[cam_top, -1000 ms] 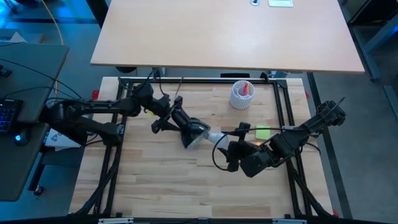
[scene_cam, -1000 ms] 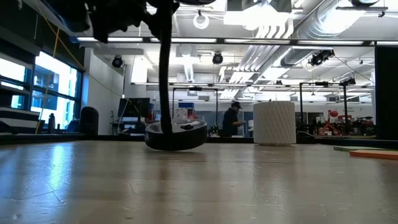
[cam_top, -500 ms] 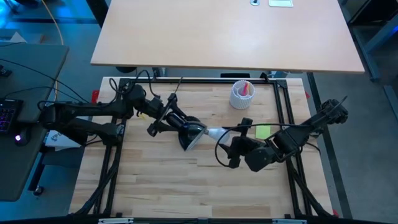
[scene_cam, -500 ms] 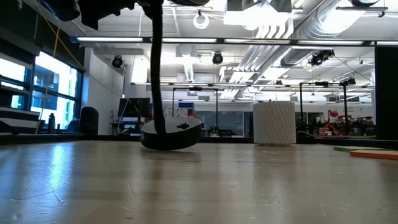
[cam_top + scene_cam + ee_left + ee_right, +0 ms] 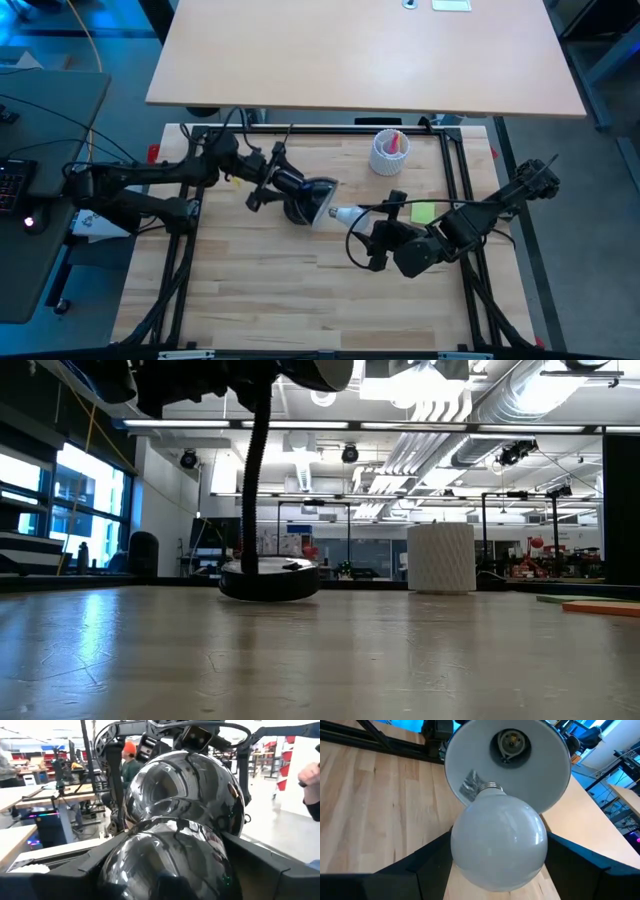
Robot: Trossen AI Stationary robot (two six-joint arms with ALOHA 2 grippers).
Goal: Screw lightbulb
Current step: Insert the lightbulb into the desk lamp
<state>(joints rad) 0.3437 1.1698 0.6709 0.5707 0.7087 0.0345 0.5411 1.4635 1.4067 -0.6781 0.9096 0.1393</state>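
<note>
We see a pale butcher-block table [image 5: 260, 290] inside a black frame, with a lit workshop hall behind it in the low view. On it we count 1 black desk lamp [image 5: 300, 198], 1 white ribbed cup [image 5: 389, 152], 1 lightbulb [image 5: 497, 845] and 1 green pad [image 5: 423, 213] to the right of the lamp. There are 2 arms. The left gripper [image 5: 272, 184] has its jaws spread wide around the back of the lamp's shade [image 5: 182, 805], clasping it. The right gripper [image 5: 368, 240] pinches the lightbulb by its glass, 1 finger on each side. The bulb's screw base points into the open shade, well short of the socket [image 5: 512, 742], though whether it touches the shade's rim we cannot quite tell.
</note>
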